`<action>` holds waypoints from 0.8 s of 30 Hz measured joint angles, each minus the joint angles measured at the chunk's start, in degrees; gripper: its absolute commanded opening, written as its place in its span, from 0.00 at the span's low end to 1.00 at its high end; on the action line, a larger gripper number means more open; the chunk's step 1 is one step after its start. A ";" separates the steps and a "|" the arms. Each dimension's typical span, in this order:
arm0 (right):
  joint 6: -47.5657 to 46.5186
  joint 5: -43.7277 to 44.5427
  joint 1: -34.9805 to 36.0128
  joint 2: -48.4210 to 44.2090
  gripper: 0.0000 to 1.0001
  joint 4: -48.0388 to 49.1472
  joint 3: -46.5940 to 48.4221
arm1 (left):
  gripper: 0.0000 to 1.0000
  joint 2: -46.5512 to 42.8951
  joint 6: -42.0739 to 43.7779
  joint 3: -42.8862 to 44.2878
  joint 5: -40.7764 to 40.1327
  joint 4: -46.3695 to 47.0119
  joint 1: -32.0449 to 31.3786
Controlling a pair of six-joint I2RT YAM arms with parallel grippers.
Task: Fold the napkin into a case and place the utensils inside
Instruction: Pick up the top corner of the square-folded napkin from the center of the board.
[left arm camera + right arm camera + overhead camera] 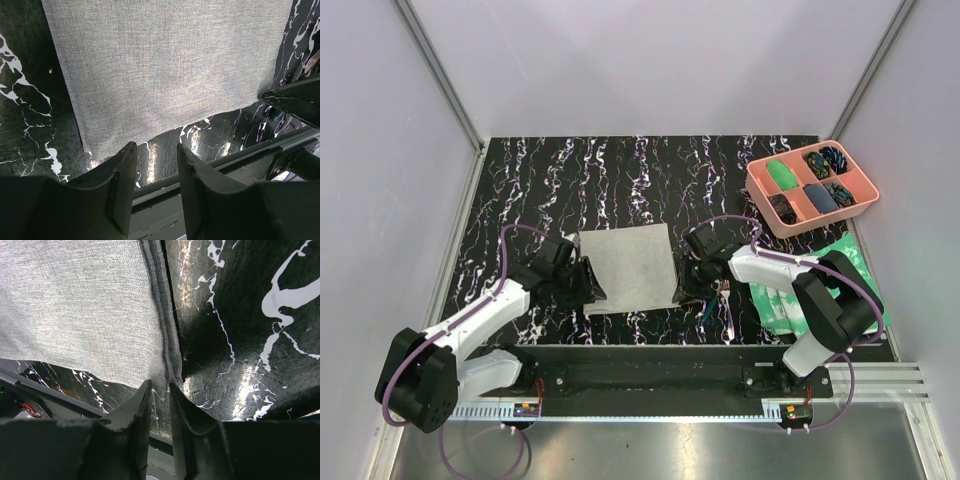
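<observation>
The grey napkin [628,268] lies flat on the black marbled mat, folded, with stacked layers along its right edge [161,315]. My left gripper [588,283] sits low at its near-left corner, open; in the left wrist view the gripper [156,148] has only bare mat between its fingers, just short of the napkin [170,70]. My right gripper [688,284] is at the near-right corner, open by a narrow gap [160,386], with the napkin's corner [167,377] reaching just to its tips. The utensils [720,297] lie right of that gripper, partly hidden.
A pink compartmented tray [863,197] with dark and green items stands at the back right. A green-and-white mottled sheet [850,255] lies under the right arm. The mat's near edge and a metal rail [220,160] run close on the near side of both grippers.
</observation>
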 measured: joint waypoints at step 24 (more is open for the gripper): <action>-1.73 -1.11 0.02 -0.66 0.05 -0.46 2.10 | 0.27 -3.50 -4.70 -5.75 -6.27 -2.45 0.00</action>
